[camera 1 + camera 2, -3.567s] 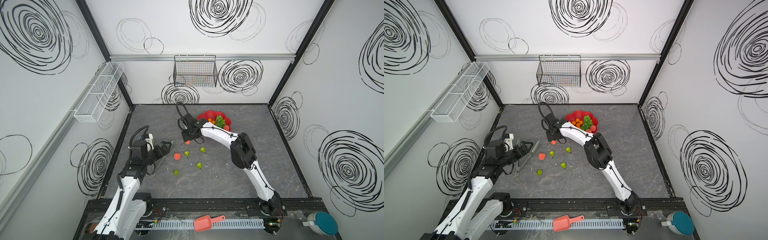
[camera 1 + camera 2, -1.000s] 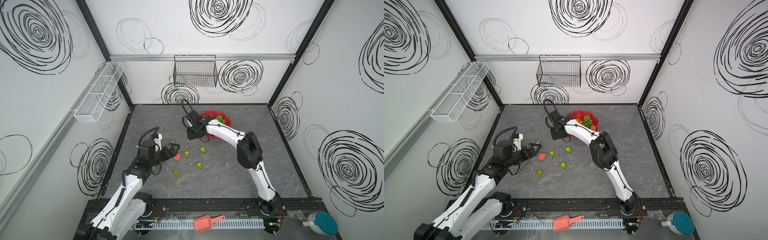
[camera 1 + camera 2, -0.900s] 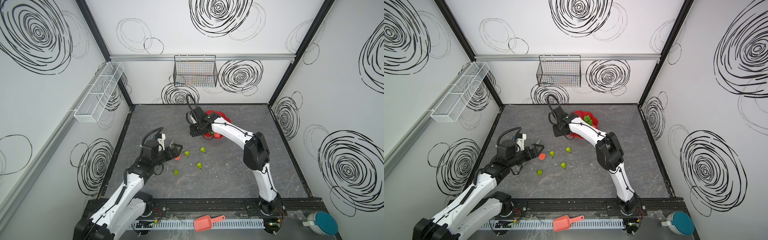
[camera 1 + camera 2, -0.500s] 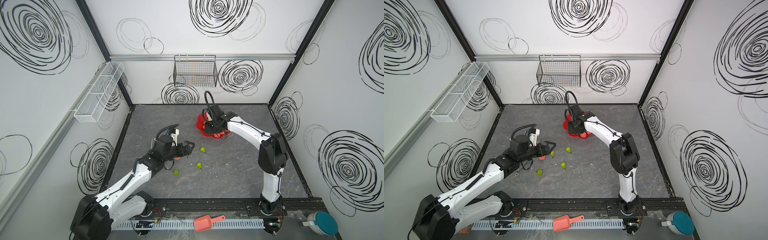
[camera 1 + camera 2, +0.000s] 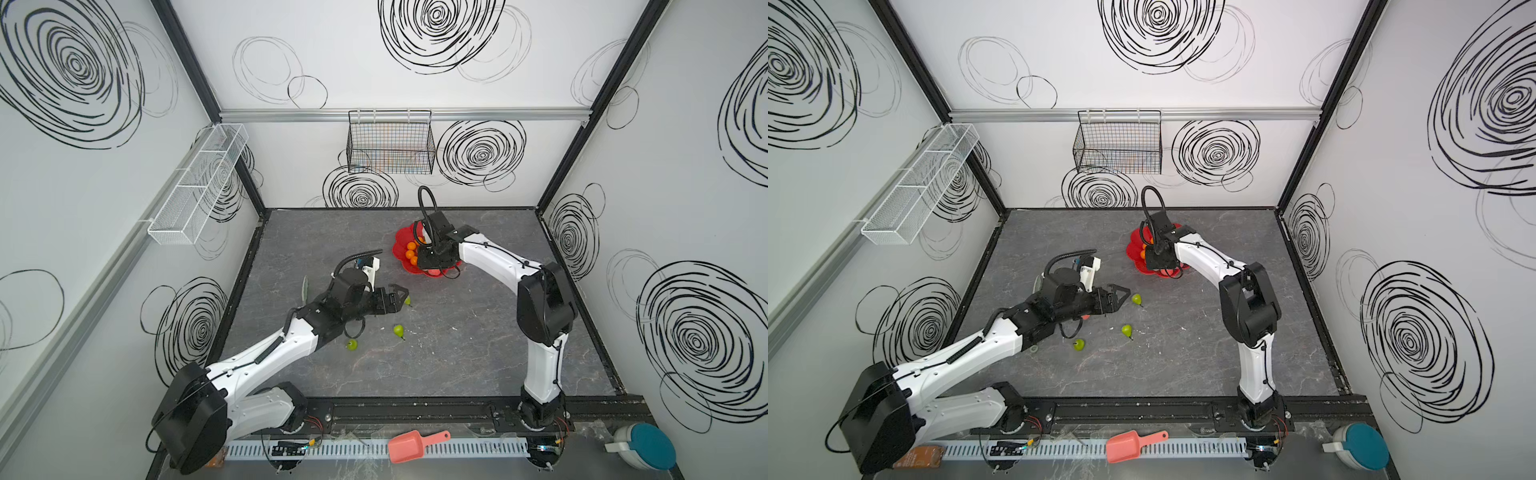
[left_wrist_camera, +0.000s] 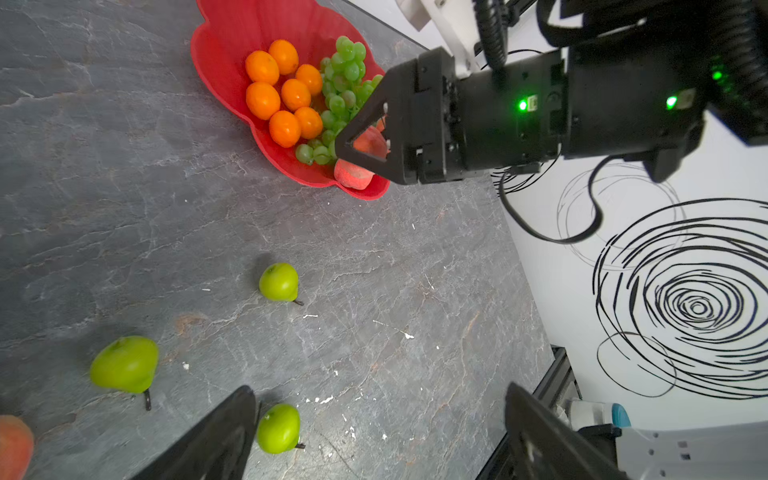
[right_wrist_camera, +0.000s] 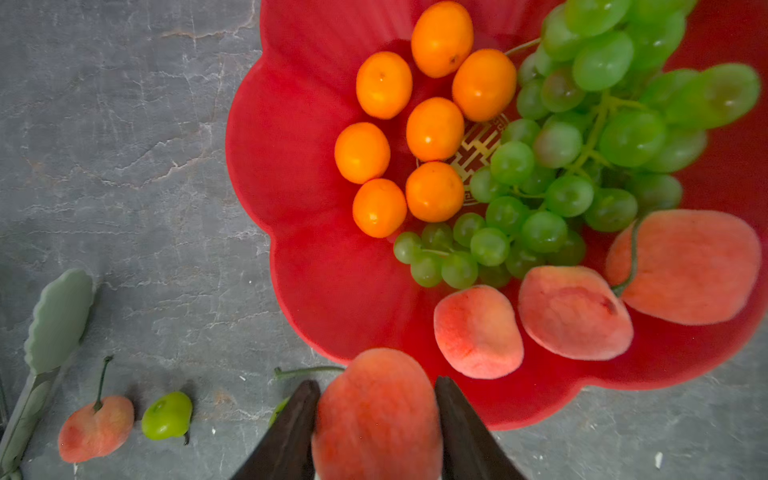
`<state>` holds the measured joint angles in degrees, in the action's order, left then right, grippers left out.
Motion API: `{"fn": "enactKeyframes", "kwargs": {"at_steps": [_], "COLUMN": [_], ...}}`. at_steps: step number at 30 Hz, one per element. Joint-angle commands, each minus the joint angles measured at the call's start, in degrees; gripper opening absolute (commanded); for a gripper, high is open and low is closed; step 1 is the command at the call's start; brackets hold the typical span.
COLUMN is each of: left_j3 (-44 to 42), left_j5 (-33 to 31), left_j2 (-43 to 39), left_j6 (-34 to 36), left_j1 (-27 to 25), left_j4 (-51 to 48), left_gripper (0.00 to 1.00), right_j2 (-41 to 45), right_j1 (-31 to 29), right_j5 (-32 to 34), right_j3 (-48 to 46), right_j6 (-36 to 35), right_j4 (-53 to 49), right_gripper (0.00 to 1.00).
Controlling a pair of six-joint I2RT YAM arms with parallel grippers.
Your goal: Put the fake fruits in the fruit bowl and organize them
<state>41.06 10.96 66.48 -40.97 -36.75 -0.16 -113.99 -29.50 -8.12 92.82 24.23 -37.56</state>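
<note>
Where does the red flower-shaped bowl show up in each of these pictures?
Top view: fruit bowl toward the back of the table, just right of middle.
Top view: fruit bowl in the same spot.
Left wrist view: fruit bowl beyond the loose green pears.
Right wrist view: fruit bowl fills most of the picture.
Shared landmark: the cluster of orange balls inside it.

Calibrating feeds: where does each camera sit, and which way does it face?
Both top views: high over the bases, looking down at the table; left arm and right arm show.
Left wrist: on the left arm, facing past the open left gripper toward pears and fruit bowl; right gripper shows.
Right wrist: looks down over the bowl's rim; its fingers clamp a peach.
Both wrist views share the bowl.
</note>
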Motion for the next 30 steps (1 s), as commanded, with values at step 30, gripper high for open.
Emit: {"fn": "enactKeyframes", "kwargs": {"at_steps": [30], "left_j3": [1.06], "left_j5": [-1.38], "left_j2": [-1.15], "left_j6": [0.51], "left_j1": [-0.08], "left_j4": [0.89], "left_gripper": [0.96], "right_j2": [-4.57], "right_j1": [0.04], "right_j5": [2.06], "right_j3": [7.63], "right_j6": [-0.83], "right_j4": [-1.71], "right_gripper": [0.57]}}
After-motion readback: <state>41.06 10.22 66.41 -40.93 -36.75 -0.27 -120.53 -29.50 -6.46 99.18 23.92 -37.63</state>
